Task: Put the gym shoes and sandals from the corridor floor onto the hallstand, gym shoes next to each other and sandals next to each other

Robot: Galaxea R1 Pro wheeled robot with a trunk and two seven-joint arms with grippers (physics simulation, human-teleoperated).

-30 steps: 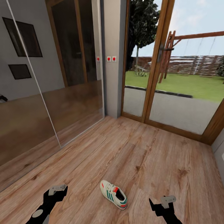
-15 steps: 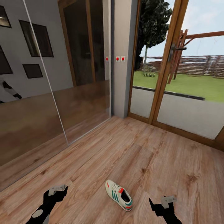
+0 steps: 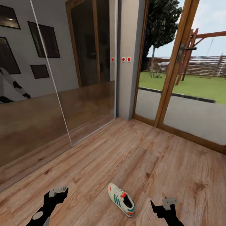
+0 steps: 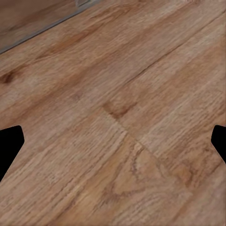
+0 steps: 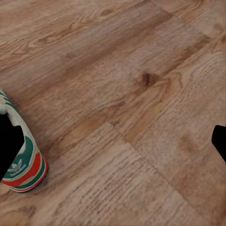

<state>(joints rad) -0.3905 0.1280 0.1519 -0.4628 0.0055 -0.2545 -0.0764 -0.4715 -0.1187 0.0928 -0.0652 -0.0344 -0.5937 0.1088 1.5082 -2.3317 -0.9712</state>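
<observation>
While we are looking down over both arms, one gym shoe [image 3: 121, 200] is lying on the corridor floor [image 3: 131, 157], between our left gripper [image 3: 58, 191] and our right gripper [image 3: 163, 204], nearer the right one. Both arms are being cut off by the frame's lower edge. We are holding nothing in either gripper; in each wrist view the fingers are standing wide apart over the floor. Our right wrist camera is catching just the shoe's heel [image 5: 21, 162], partly hidden behind one dark finger [image 5: 10, 141]. Beyond the shoe, a mirrored sliding door [image 3: 47, 94] is reflecting a blurred part of our body, and a glass door [image 3: 188, 94] is showing a lawn.
</observation>
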